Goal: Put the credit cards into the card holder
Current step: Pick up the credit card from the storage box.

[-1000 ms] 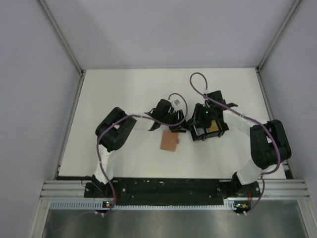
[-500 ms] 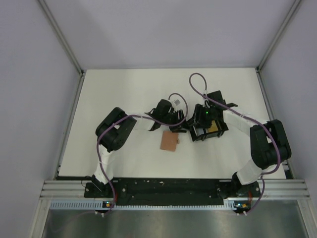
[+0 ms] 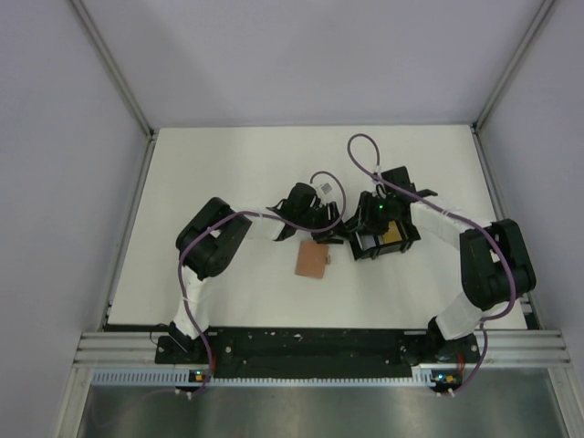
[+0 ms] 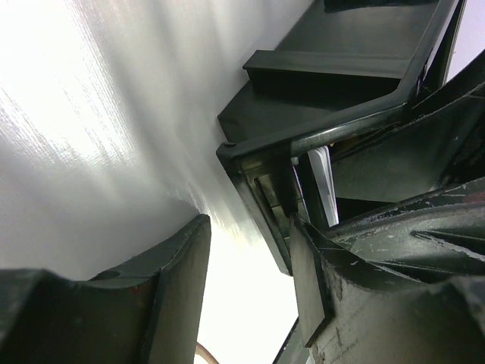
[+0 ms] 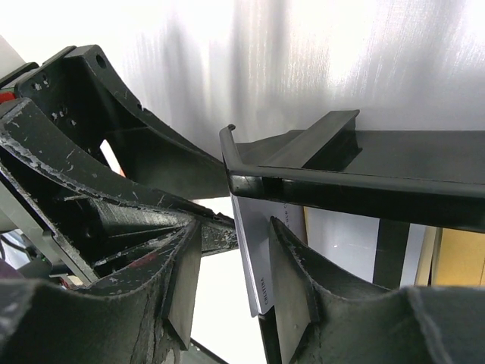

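a: top view, where's everything?
b: the card holder point(image 3: 312, 262) lies flat on the table point(image 3: 228, 173), near of the left gripper point(image 3: 321, 222). just right of it is the black tray point(image 3: 365, 248), with the right gripper point(image 3: 370, 222) over it and the yellow-orange card point(image 3: 394, 234) inside.
a: left wrist?
b: the fingers are apart, straddling the tray's corner, with a gap at the left finger.
a: right wrist?
b: the light blue card point(image 5: 254, 258) stands on edge between parted fingers, not pinched. there's a gap on its left.
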`<state>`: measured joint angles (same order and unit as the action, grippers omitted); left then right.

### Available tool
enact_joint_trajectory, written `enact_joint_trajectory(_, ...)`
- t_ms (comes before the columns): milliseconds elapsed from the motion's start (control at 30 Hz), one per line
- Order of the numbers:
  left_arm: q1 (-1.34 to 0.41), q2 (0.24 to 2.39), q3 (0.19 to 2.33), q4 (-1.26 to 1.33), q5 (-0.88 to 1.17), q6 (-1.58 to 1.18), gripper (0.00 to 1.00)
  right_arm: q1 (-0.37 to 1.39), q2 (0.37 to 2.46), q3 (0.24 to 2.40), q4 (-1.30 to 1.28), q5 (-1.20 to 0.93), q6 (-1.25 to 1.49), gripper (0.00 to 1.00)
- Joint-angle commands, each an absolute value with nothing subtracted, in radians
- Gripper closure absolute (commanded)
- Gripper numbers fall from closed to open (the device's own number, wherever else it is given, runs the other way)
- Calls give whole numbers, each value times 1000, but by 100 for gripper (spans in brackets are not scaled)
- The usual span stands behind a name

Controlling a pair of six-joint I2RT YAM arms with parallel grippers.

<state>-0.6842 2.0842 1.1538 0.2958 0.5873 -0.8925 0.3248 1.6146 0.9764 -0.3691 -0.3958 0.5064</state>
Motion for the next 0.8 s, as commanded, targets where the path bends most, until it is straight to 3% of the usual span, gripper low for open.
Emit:
enact_joint_trajectory(0,-703,2063,1175,336,592,-884,48,339,1595,996,-318,-449,515,61)
enact_joint_trajectory(100,-701,2065,1180,336,595,-885,48,337,1591,993,-319,-454,517,66)
enact_joint_trajectory(767,-701,2066,1180,331,592,-881,48,336,1549,988,-333,-443,515,73)
